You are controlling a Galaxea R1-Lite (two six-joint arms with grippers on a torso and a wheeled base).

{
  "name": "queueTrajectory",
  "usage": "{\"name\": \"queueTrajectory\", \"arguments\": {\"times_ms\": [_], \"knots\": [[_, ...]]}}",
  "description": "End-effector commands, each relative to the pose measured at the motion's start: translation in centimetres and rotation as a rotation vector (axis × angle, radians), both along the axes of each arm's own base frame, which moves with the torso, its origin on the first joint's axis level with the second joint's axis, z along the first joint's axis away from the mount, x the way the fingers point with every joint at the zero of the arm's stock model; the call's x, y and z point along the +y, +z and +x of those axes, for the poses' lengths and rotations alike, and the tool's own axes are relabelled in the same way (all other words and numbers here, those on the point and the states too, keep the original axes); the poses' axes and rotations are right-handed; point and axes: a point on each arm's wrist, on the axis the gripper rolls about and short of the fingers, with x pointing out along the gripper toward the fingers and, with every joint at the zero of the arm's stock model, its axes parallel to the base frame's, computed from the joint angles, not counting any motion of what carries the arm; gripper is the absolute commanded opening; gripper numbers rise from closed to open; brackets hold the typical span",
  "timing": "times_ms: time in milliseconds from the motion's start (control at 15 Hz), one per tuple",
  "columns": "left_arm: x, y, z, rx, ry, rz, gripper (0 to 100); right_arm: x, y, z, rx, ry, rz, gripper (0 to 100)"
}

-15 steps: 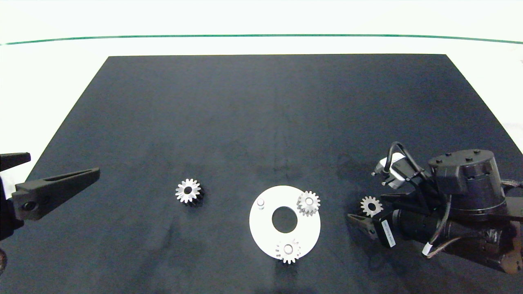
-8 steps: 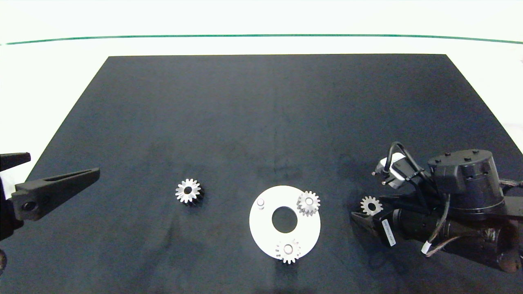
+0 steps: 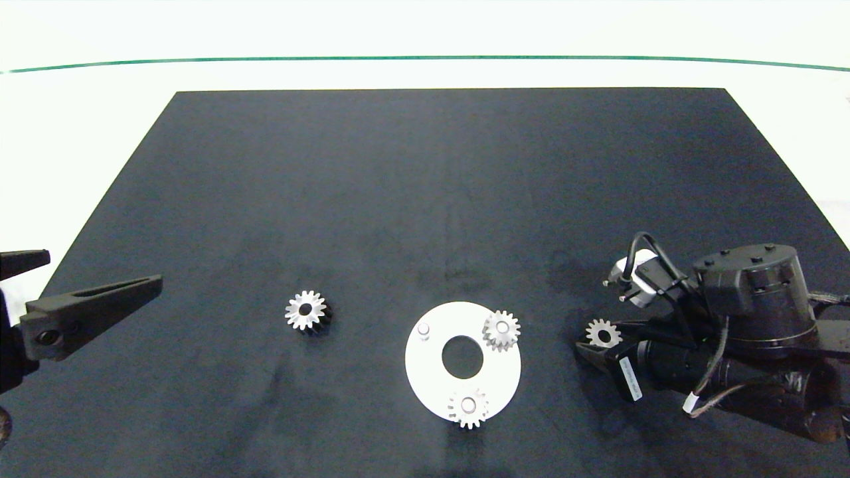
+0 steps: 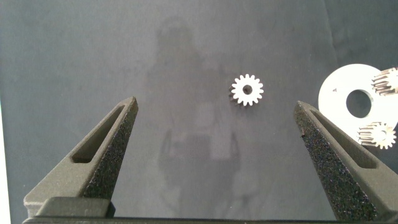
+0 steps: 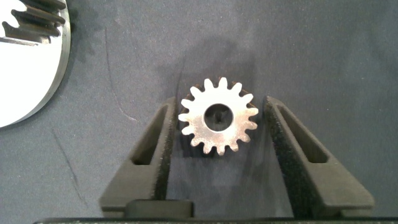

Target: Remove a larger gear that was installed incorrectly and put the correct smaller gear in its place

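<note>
The larger gear [image 3: 305, 310], thick and silver, lies flat on the black mat left of the white disc [image 3: 431, 372]; the left wrist view shows this gear [image 4: 247, 90] too. Two small gears [image 3: 502, 330] [image 3: 468, 406] sit on pegs of the disc, and a third peg [image 3: 424, 328] is bare. The smaller gear [image 3: 603, 333] [image 5: 219, 118] lies on the mat right of the disc, between the fingers of my right gripper [image 3: 601, 337] [image 5: 219, 104]. One finger is at its teeth; a narrow gap shows at the other. My left gripper [image 3: 103, 267] [image 4: 216, 106] hangs wide open at the far left.
The black mat [image 3: 425, 199] covers most of the white table, with its far half bare. In the right wrist view, the disc's edge [image 5: 25, 74] and a gear on it [image 5: 34, 18] are close beside my right gripper.
My right gripper's fingers have drawn in around the smaller gear, the near finger sliding toward it. The gear has stayed on the mat. The left arm has not moved.
</note>
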Motion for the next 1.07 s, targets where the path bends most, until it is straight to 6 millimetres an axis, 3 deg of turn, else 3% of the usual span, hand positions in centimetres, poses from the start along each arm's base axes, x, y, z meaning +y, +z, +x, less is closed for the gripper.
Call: {"name": "queueTrajectory", "arguments": {"times_ms": [67,867,1067], "knots": [[0.0,-0.1,0.0,0.005,0.003,0.004,100,0.1,0.0,0.1,-0.006,-0.001,0.001,51],[0.0,-0.3,0.0,0.01,0.001,0.007,100,0.1,-0.2,0.1,-0.004,0.0,-0.001,28],[0.2,-1.0,-0.3,0.022,0.001,0.016,100,0.0,1.7,-0.2,-0.066,0.021,0.005,28]]}}
